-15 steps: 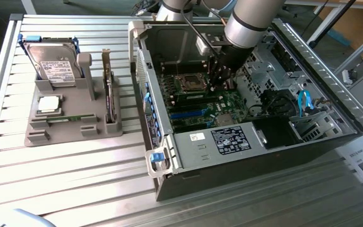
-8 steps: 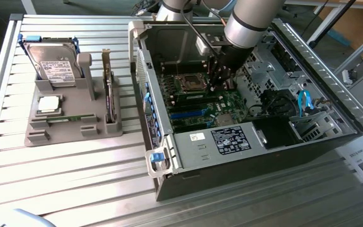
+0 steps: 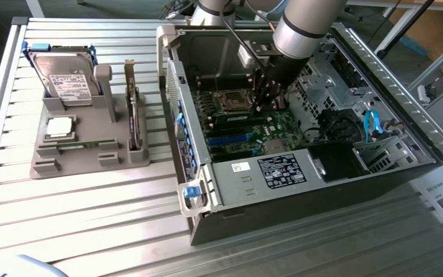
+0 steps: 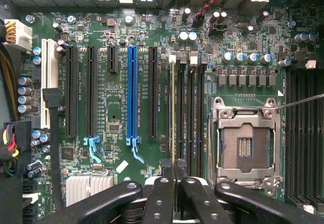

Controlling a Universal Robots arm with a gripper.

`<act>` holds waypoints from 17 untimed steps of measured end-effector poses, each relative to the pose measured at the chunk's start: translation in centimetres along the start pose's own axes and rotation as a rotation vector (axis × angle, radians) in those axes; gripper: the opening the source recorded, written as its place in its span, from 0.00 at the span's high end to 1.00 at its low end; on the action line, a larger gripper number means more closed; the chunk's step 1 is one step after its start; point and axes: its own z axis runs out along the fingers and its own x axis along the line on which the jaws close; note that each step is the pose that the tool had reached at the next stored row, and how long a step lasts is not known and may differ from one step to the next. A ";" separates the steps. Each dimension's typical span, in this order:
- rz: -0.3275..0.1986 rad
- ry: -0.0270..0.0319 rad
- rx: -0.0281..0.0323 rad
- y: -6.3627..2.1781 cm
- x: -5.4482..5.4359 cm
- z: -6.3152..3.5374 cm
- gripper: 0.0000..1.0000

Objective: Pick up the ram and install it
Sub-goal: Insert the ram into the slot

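Closest to you, the gripper is clamped on the ram, which you see edge-on as a thin line running straight out from the fingertips. Its long axis lines up with the black memory slots, over the one farthest from the CPU socket. Honestly can't tell if it's seated.

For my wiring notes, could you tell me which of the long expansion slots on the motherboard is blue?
The blue plastic slot, between a short black slot and a long black slot; every other is black, except one white slot.
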 end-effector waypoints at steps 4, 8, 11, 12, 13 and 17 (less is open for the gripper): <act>0.000 0.0000 0.0002 0.03 0.0 0.00 0.88; 0.000 0.0000 0.0012 0.03 0.0 0.06 0.88; 0.000 0.0000 0.0024 0.03 0.0 0.12 0.88; 0.000 0.0000 0.0029 0.04 0.0 0.14 0.88; 0.000 -0.0001 0.0036 0.04 0.0 0.18 0.88; 0.000 0.0003 0.0064 0.08 0.0 0.27 0.88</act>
